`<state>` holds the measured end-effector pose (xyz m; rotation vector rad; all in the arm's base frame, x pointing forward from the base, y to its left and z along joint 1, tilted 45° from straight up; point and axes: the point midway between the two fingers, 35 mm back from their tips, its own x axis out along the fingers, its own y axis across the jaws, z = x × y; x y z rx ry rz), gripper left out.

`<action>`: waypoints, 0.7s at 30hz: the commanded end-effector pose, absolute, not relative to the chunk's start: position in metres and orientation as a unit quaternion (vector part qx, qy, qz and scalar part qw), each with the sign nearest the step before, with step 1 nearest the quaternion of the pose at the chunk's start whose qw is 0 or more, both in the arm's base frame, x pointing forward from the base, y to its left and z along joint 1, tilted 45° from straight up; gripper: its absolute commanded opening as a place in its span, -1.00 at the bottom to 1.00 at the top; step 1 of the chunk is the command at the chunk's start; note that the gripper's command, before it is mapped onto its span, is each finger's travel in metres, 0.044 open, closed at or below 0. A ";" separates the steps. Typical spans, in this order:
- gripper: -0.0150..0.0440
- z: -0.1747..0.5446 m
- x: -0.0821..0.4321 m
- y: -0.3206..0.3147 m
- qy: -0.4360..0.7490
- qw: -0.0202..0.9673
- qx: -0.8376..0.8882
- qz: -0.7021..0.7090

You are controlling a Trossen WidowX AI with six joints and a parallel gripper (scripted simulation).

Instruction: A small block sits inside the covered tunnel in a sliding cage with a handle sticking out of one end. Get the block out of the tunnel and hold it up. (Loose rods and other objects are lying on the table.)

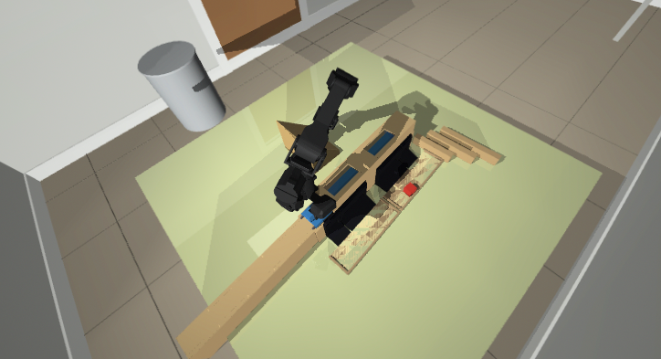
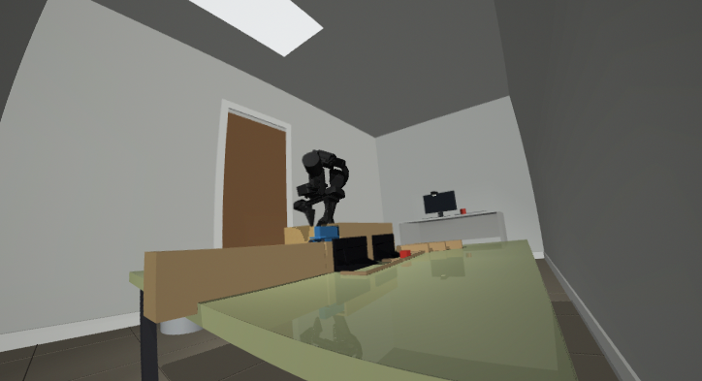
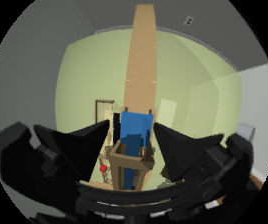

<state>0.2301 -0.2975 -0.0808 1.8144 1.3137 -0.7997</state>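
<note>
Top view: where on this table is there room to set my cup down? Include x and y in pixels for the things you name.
The broad patch of green table [image 1: 462, 254] [image 2: 441, 304] right of the long beam [image 1: 249, 282] [image 2: 236, 275] [image 3: 142, 60], below the red block [image 1: 409, 188] [image 2: 404, 253] [image 3: 103, 169]. It's crowded around the gripper [image 1: 319, 210] [image 2: 316, 225] [image 3: 132, 122] and blue piece [image 1: 308, 215] [image 2: 326, 232] [image 3: 136, 121].

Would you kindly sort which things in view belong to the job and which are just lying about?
For the job:
- covered tunnel
- blue sliding piece, probably the cage
- gripper

Lying about:
- three wooden bars
- red block, outside the tunnel; role uncertain
</note>
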 end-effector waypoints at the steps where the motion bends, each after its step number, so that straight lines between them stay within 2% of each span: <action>1: 0.29 -0.080 0.231 -0.298 0.512 0.374 0.708 -0.312; 10: -0.49 -0.080 0.231 -0.298 0.512 0.374 0.708 -0.312; 21: -0.49 -0.080 0.231 -0.297 0.512 0.374 0.708 -0.312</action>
